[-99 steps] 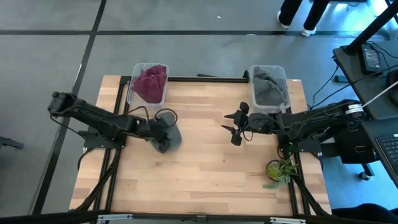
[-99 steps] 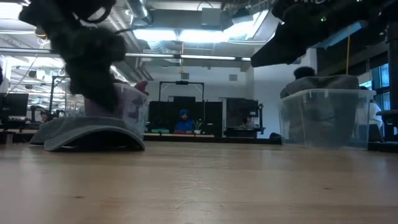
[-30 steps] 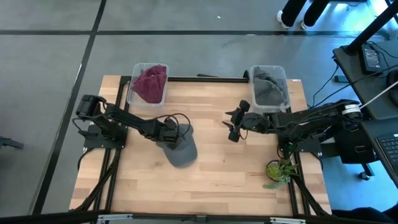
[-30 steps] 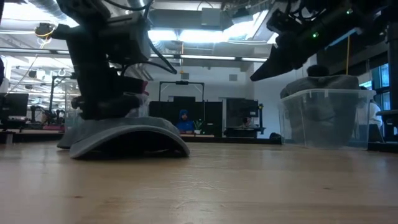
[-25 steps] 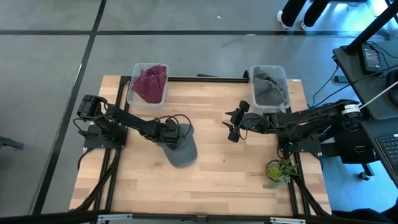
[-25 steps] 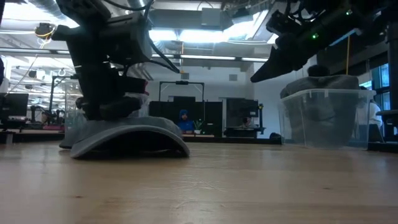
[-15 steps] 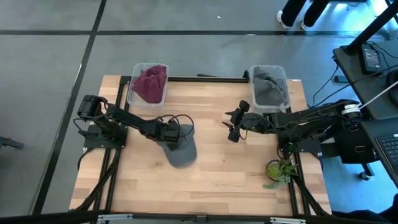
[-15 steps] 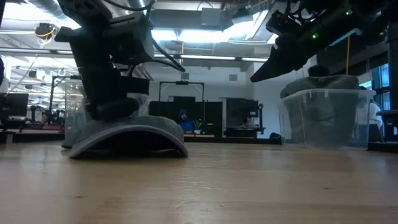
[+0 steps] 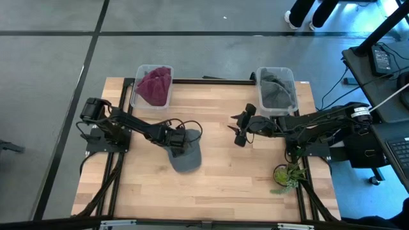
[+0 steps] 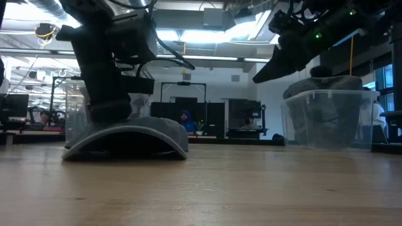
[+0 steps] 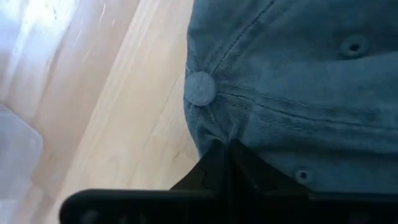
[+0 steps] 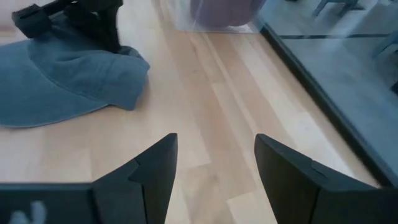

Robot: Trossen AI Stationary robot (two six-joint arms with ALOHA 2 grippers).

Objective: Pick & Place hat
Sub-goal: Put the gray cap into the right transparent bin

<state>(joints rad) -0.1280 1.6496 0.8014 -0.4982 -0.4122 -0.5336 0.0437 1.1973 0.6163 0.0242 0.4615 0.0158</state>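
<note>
A grey-blue hat (image 9: pixel 187 157) lies on the wooden table left of centre, resting on its brim and lower rim (image 10: pixel 125 145). My left gripper (image 9: pixel 179 142) is down on its crown, shut on the cloth close to the top button (image 11: pixel 200 88). My right gripper (image 9: pixel 238 135) hangs open above the table right of centre, with nothing between its fingers (image 12: pixel 214 155). From there the hat (image 12: pixel 65 84) shows farther off, with the left gripper (image 12: pixel 93 22) on it. My left gripper pinches a small pucker of the crown cloth (image 11: pixel 219 138) between its two fingertips, just beside the top button. The fingers come from above, slanting in from the table's left. The hat stays on the table, its brim and rim down.
A clear bin with dark red hats (image 9: pixel 152 86) stands at the far left of the table. A clear bin with grey hats (image 9: pixel 277 91) stands at the far right. A small green plant (image 9: pixel 285 174) sits near the right edge. Bare wood lies between the arms.
My left gripper has shut on the hat's crown, gathering a pucker of cloth between its fingertips. The hat has slid very slightly under it and stays on the table.
</note>
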